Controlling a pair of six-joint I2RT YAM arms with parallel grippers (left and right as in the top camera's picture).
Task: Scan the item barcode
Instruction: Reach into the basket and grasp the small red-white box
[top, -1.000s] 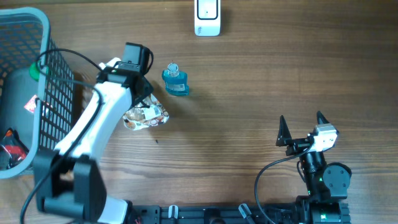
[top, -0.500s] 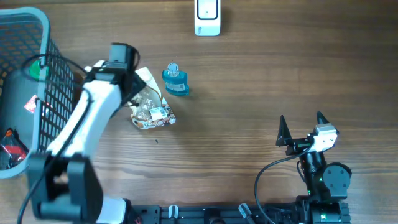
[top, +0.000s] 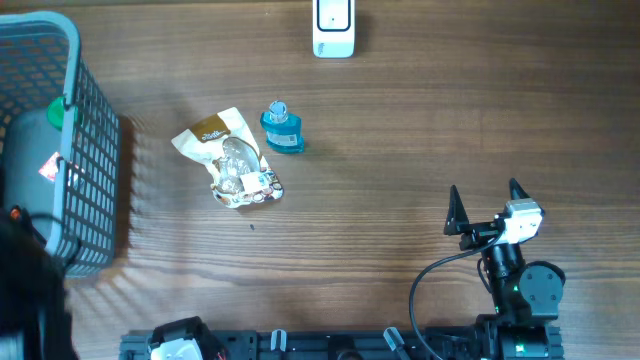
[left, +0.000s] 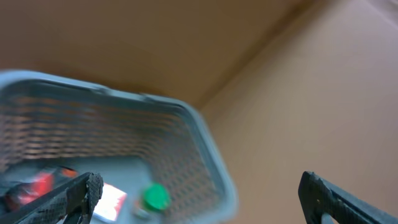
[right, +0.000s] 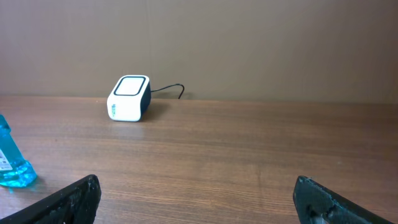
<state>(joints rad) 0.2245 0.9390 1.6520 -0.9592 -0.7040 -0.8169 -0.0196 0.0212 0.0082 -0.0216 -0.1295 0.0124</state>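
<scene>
Where the left arm lay across the desk a second ago, over the packet, that stretch is now bare. The arm has pulled back to the left edge; the overhead view shows only a dark blur there. The packet, let go, lies flat and more spread out, slightly further right than before. It is just left of the blue bottle and well short of the scanner at the far edge.

The left fingers stand wide apart, nothing between them, above the basket. That view is blurred, with a green cap inside.

The right fingers are spread and empty, unmoved. Bottle and scanner are unmoved too.
</scene>
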